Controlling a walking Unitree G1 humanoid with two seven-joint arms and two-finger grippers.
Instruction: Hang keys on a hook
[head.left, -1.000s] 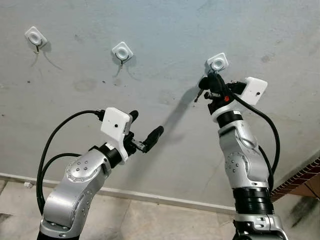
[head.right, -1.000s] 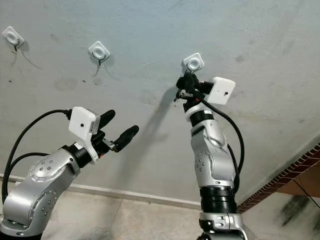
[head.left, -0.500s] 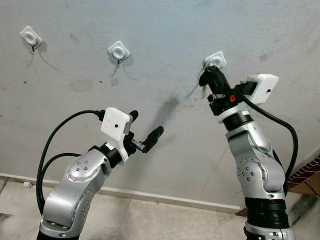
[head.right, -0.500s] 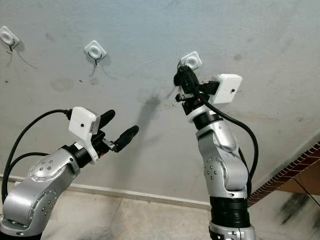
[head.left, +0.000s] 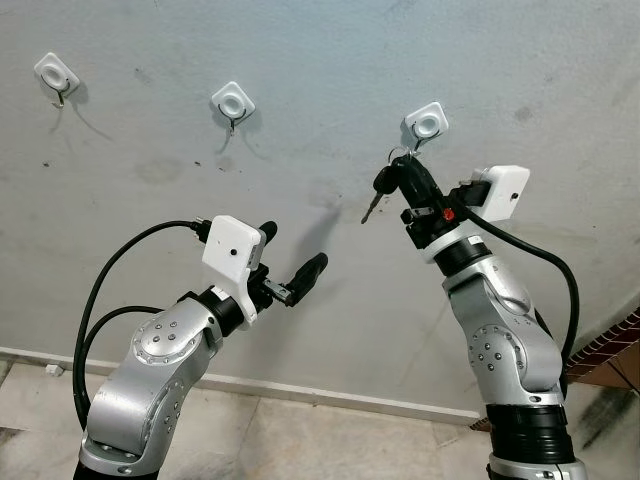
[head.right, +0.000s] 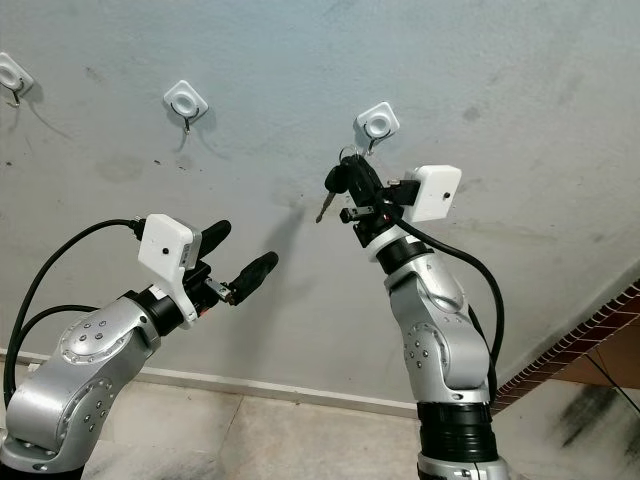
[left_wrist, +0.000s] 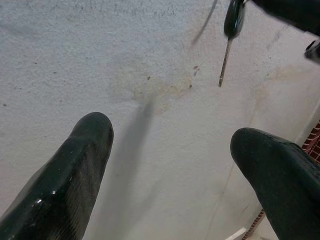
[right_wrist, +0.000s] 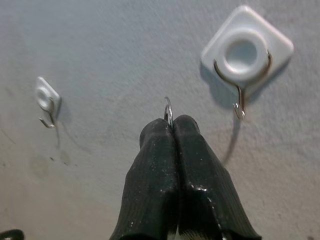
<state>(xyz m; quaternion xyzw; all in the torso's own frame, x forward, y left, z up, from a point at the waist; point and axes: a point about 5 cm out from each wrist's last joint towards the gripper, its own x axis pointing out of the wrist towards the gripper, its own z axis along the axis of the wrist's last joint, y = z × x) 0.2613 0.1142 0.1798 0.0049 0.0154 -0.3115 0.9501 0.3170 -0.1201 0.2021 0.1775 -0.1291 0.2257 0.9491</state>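
Right wrist view | our right gripper (right_wrist: 172, 122) pinches keys (head.left: 383, 185) by the ring | hook (right_wrist: 241, 107) just beside, slightly above | left gripper (head.left: 290, 262) open, idle, farther away

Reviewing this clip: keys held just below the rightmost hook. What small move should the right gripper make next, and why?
Probably a short lift toward the rightmost hook. The right gripper is shut on the key ring, which sits beside and slightly below the hook's wire tip, not yet over it. The keys hang free underneath. Raising the ring above the tip, then lowering it, should catch it.
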